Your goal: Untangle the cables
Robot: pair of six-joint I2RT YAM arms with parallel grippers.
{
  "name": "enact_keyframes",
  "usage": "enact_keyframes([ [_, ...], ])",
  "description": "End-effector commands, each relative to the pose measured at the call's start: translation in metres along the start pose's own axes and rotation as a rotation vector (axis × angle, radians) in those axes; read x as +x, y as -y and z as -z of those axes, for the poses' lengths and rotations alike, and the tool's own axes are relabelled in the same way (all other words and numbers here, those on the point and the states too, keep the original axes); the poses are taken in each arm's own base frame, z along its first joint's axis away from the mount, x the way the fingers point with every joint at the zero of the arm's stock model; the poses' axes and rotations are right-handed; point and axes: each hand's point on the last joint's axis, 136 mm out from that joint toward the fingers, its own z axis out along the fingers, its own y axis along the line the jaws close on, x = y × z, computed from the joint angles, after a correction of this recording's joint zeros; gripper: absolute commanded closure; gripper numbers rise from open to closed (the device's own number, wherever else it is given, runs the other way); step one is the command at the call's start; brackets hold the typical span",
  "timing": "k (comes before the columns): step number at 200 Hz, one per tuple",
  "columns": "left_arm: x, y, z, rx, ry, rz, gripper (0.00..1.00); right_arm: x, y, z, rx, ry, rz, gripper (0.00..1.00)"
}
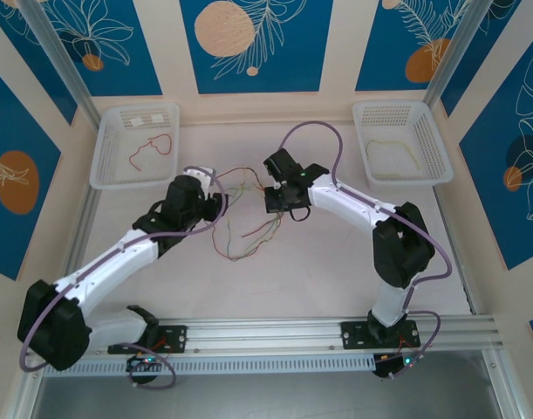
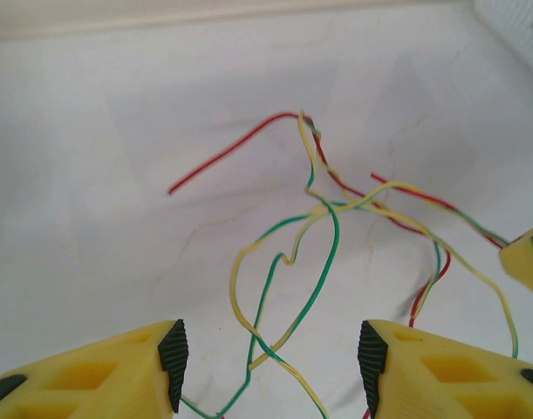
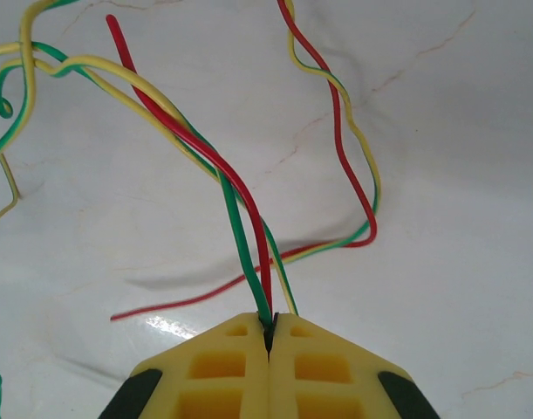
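Thin red, green and yellow cables [image 1: 253, 230] lie tangled on the white table between my two arms. My right gripper [image 3: 270, 330] is shut on a red cable [image 3: 241, 185] and a green cable [image 3: 225, 184], which rise out of its closed jaws into the tangle. In the top view the right gripper [image 1: 279, 197] sits at the tangle's right side and the left gripper [image 1: 221, 206] at its left. The left gripper [image 2: 272, 356] is open. A crossing green cable [image 2: 337, 227] and a yellow cable loop lie between its pads [image 2: 173, 353] without touching them.
A white basket [image 1: 105, 153] at the back left holds one red cable [image 1: 153, 148]. A matching basket [image 1: 430, 144] at the back right holds a pale yellow cable [image 1: 390, 157]. A yellow finger of the right gripper [image 2: 528, 257] shows at the left wrist view's right edge.
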Motion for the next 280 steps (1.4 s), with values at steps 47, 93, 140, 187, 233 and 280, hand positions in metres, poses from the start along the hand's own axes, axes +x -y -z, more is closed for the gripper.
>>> enact_keyframes([
  [47, 0.004, -0.007, 0.000, -0.032, 0.002, -0.031, 0.40, -0.017, 0.013, 0.040, 0.192, 0.122, 0.158, 1.00],
  [93, 0.015, 0.023, -0.021, 0.126, -0.063, -0.084, 0.29, -0.020, -0.011, 0.060, 0.174, 0.225, 0.351, 1.00],
  [140, 0.025, 0.028, -0.037, 0.150, -0.094, -0.093, 0.48, -0.021, -0.058, 0.106, -0.177, 0.412, 0.373, 1.00],
  [187, 0.019, 0.014, -0.028, 0.077, -0.044, -0.081, 0.82, -0.034, -0.016, 0.110, -0.073, 0.431, 0.249, 1.00],
  [233, 0.012, 0.004, -0.017, 0.028, -0.005, -0.087, 0.58, -0.034, 0.005, 0.123, -0.080, 0.453, 0.178, 1.00],
  [280, 0.015, 0.004, -0.022, 0.028, -0.017, -0.088, 0.41, -0.030, -0.010, 0.148, -0.360, 0.470, 0.158, 1.00],
])
